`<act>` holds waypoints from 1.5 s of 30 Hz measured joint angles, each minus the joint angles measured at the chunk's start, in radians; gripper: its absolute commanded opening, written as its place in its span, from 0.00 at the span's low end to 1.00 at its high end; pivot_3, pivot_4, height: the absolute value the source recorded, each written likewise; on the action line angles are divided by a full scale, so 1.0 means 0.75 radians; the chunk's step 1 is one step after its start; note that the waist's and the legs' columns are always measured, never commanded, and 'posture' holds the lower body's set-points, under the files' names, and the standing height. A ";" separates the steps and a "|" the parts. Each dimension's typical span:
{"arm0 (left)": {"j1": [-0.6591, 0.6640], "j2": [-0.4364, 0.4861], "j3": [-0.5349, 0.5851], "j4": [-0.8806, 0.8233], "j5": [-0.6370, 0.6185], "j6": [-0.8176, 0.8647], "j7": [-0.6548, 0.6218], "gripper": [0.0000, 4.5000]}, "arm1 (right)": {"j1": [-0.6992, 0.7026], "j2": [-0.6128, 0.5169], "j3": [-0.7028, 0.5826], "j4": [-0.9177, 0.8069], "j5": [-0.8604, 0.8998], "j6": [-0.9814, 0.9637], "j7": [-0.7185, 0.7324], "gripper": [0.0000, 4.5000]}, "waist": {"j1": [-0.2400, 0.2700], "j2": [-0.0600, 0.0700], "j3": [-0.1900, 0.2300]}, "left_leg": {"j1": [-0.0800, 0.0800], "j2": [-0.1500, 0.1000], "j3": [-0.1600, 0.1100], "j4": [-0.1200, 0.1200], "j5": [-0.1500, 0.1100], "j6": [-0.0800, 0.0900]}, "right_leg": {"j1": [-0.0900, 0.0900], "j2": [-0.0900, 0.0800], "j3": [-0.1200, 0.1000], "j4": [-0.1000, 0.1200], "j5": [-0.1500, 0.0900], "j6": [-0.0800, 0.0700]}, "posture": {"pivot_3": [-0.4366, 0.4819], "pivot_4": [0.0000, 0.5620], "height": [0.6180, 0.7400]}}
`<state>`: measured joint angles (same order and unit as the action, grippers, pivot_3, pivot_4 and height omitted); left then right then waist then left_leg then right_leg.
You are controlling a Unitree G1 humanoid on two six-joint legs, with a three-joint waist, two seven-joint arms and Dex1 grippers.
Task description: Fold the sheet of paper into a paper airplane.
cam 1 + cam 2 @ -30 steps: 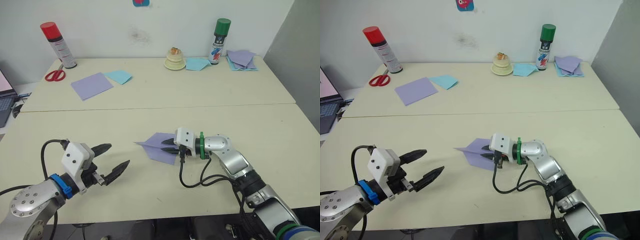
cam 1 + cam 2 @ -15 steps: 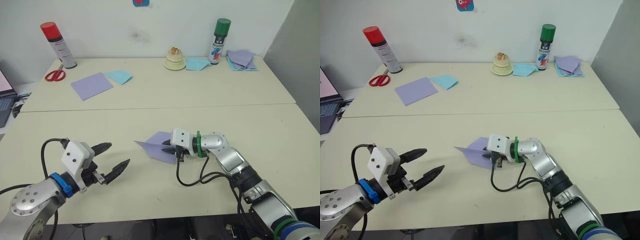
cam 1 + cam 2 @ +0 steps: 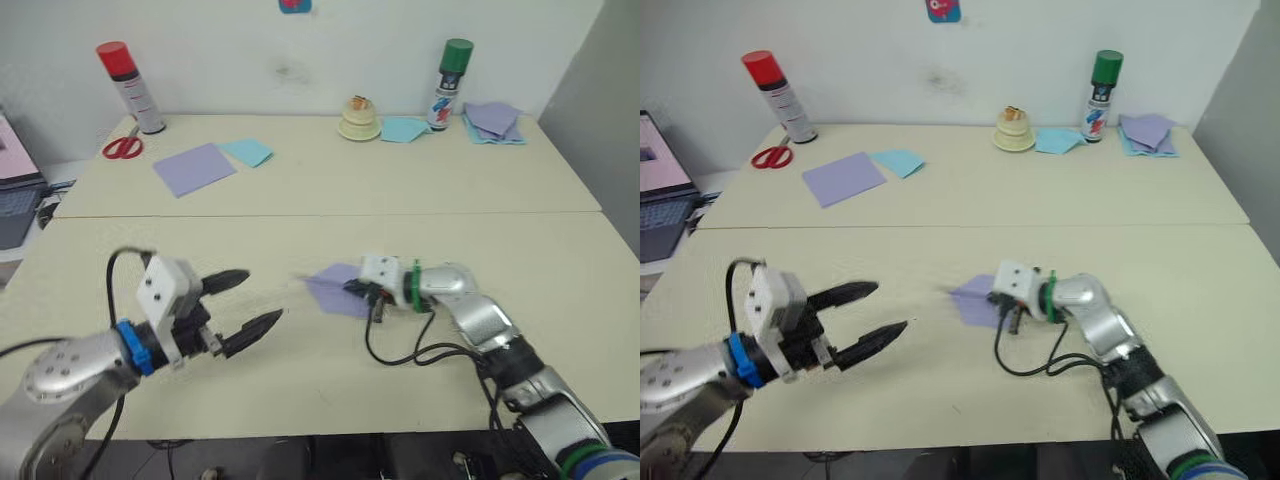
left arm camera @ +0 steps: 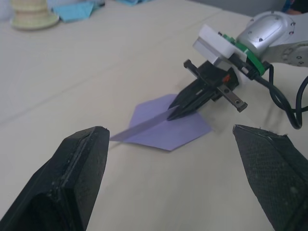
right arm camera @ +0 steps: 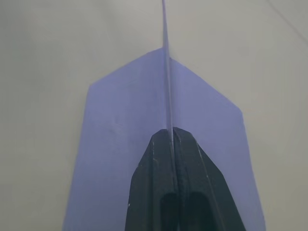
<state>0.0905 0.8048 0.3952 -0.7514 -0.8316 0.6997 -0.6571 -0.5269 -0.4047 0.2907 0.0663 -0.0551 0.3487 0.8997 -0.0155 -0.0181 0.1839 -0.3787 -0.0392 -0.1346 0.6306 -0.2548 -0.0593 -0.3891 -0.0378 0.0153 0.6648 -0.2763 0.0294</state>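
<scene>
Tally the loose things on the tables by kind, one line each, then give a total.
Spray cans: 2 (red cap, green cap)
Scissors: 1
Paper airplane: 1
Flat lavender sheet: 1
Light-blue sheets: 2 ()
Paper stack: 1
Cream round object: 1
Total: 9

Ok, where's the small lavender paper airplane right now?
The small lavender paper airplane sits on the near cream table, its centre ridge pinched by the right gripper, nose pointing toward the open left gripper.
</scene>
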 measured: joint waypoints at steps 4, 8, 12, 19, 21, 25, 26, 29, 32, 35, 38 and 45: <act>-0.226 0.030 -0.129 0.030 -0.046 0.050 0.010 1.00 | 0.212 -0.056 -0.287 -0.314 0.040 0.316 -0.177 0.01 | 0.004 0.000 0.000 | -0.001 0.000 0.000 0.000 0.000 0.000 | 0.000 0.000 0.001 0.000 0.001 0.001 | 0.48 0.27 1.00; -0.388 0.005 -0.261 0.123 -0.029 0.042 -0.031 1.00 | 0.323 0.034 -0.481 -0.487 0.047 0.607 -0.404 0.01 | -0.008 0.000 0.000 | 0.000 0.000 0.003 -0.001 0.000 0.000 | -0.001 0.000 0.001 0.002 0.001 0.001 | 0.48 0.27 1.00; -0.510 -0.017 -0.391 0.237 0.050 -0.007 -0.109 1.00 | 0.354 0.217 -0.610 -0.558 0.020 0.784 -0.690 0.01 | -0.027 0.000 0.000 | 0.005 0.000 0.007 -0.002 0.000 0.000 | -0.002 0.003 0.003 0.005 0.001 0.000 | 0.48 0.27 1.00; -0.529 -0.022 -0.419 0.319 0.123 -0.049 -0.191 1.00 | 0.377 0.292 -0.606 -0.557 -0.004 0.807 -0.892 0.01 | -0.025 0.000 0.000 | 0.004 0.000 0.009 -0.001 0.000 0.000 | -0.007 0.002 0.005 0.014 -0.001 0.000 | 0.48 0.27 1.00; -0.529 -0.022 -0.419 0.319 0.135 -0.052 -0.204 1.00 | 0.377 0.304 -0.600 -0.557 0.003 0.809 -0.913 0.05 | -0.025 0.000 0.000 | 0.004 0.000 0.009 -0.001 0.000 0.000 | -0.007 0.002 0.004 0.014 -0.001 0.000 | 0.48 0.27 1.00; -0.526 -0.025 -0.419 0.319 0.151 -0.066 -0.214 1.00 | 0.372 0.293 -0.610 -0.557 0.057 0.805 -0.904 0.29 | -0.025 0.000 0.000 | 0.004 0.000 0.009 -0.001 0.000 0.000 | -0.007 0.002 0.004 0.015 -0.001 0.000 | 0.48 0.27 1.00; -0.521 -0.025 -0.419 0.319 0.152 -0.067 -0.214 1.00 | 0.369 0.289 -0.615 -0.557 0.068 0.802 -0.897 0.36 | -0.025 0.000 0.000 | 0.004 0.000 0.009 -0.001 0.000 0.000 | -0.007 0.002 0.005 0.015 -0.001 0.000 | 0.48 0.27 1.00; -0.468 -0.027 -0.398 0.327 0.157 -0.069 -0.208 1.00 | 0.332 0.256 -0.657 -0.562 0.136 0.792 -0.858 0.60 | -0.027 0.000 0.000 | 0.004 0.001 0.010 -0.001 0.000 0.000 | -0.008 0.002 0.005 0.015 -0.001 0.000 | 0.48 0.27 1.00; -0.341 -0.039 -0.337 0.367 0.197 -0.089 -0.168 1.00 | 0.291 0.167 -0.682 -0.588 0.230 0.754 -0.755 0.84 | -0.030 0.001 0.000 | 0.004 0.001 0.010 -0.001 0.000 0.001 | -0.008 0.002 0.005 0.015 -0.001 0.000 | 0.48 0.27 1.00; -0.175 -0.065 -0.271 0.481 0.312 -0.160 -0.091 1.00 | 0.295 -0.110 -0.674 -0.507 0.320 0.526 -0.445 0.84 | -0.026 0.001 0.001 | 0.003 0.000 0.011 -0.001 0.000 0.001 | -0.008 0.001 0.005 0.014 -0.001 0.000 | 0.48 0.27 1.00; -0.099 -0.061 -0.148 0.680 0.443 -0.260 -0.011 1.00 | 0.326 -0.418 -0.692 -0.310 0.420 0.243 -0.007 0.84 | -0.020 -0.001 0.002 | 0.005 0.001 0.008 0.000 -0.001 0.002 | -0.003 0.001 0.001 0.011 -0.001 0.000 | 0.48 0.27 1.00; 0.032 0.099 0.304 0.886 0.517 -0.367 -0.026 1.00 | 0.189 -0.821 -0.714 0.273 0.465 -0.091 0.474 0.84 | -0.023 -0.001 0.004 | 0.008 0.001 0.014 -0.001 -0.001 0.003 | -0.001 -0.003 0.004 0.009 -0.002 0.000 | 0.48 0.27 1.00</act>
<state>0.1146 0.8794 0.6233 -0.0867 -0.4437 0.4245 -0.6763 -0.3851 -1.0208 -0.2452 0.2711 0.2935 0.2801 1.2552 -0.0326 -0.0187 0.1868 -0.3730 -0.0386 -0.1244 0.6298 -0.2557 -0.0569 -0.3898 -0.0402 0.0184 0.6714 -0.2774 0.0292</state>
